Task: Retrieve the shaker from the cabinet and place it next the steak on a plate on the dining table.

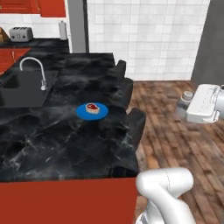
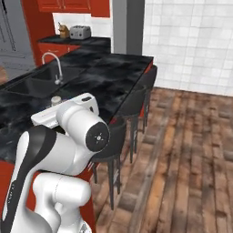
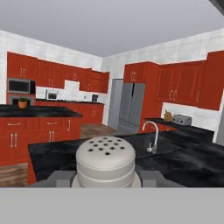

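My gripper [image 1: 184,106] is shut on the shaker [image 1: 187,95], a small grey cylinder with a pale cap. It hangs over the wooden floor, to the right of the dining table [image 1: 65,144]. In the hand view the shaker's perforated cap [image 3: 105,158] sits between my fingertips, the gripper [image 3: 105,178] shut around it. From the right base the shaker [image 2: 56,100] peeks above the hand, over the dining table [image 2: 104,73]. The steak [image 1: 92,107] lies on the blue plate [image 1: 101,113] mid-table, well left of the gripper. Which red wall unit is the cabinet I cannot tell.
Dark stools [image 1: 136,123] line the table's right edge between the gripper and the plate. A sink with a curved faucet [image 1: 34,66] is set in the table's left part. A toaster [image 1: 21,33] stands on the back counter under red wall cabinets [image 1: 52,8].
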